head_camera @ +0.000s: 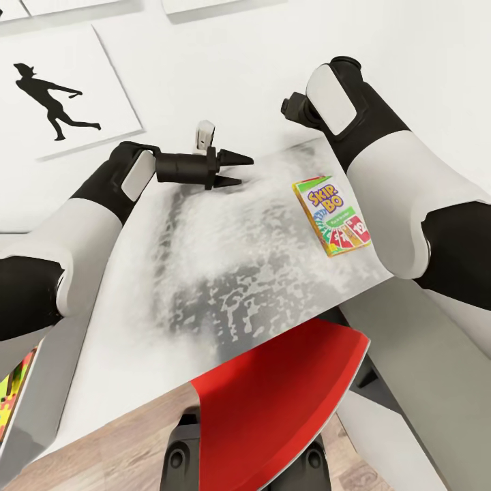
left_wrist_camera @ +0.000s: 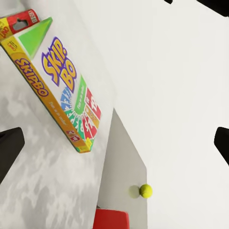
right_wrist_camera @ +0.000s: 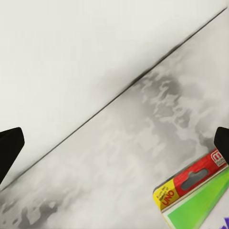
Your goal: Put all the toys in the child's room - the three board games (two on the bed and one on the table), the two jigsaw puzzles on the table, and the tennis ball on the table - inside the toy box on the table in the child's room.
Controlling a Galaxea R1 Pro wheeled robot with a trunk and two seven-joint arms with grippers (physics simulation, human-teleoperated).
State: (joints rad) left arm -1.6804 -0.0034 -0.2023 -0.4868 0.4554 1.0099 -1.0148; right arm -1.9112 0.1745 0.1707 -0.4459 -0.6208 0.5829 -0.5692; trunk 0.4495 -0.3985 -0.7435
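Right now the Skip-Bo box (head_camera: 332, 215) is lying flat on the white table (head_camera: 225, 273), toward the right side and fairly close to the far edge by the wall, which is leaving its top face free for either arm. The left gripper (head_camera: 235, 170) is hanging over the far part of the table, well apart from the box, with its two dark fingers parted and nothing between them; it is pointing toward the box, probably lining up for a reach. The right gripper (right_wrist_camera: 114, 143) is sitting just beside the box's hanger end, its fingers spread wide and holding nothing. The tennis ball (left_wrist_camera: 146, 191) is resting on a grey surface past the table's edge. At the near left, a coloured puzzle (head_camera: 17, 395) is peeking in. A red chair (head_camera: 273, 402) is tucked against the table's near edge.
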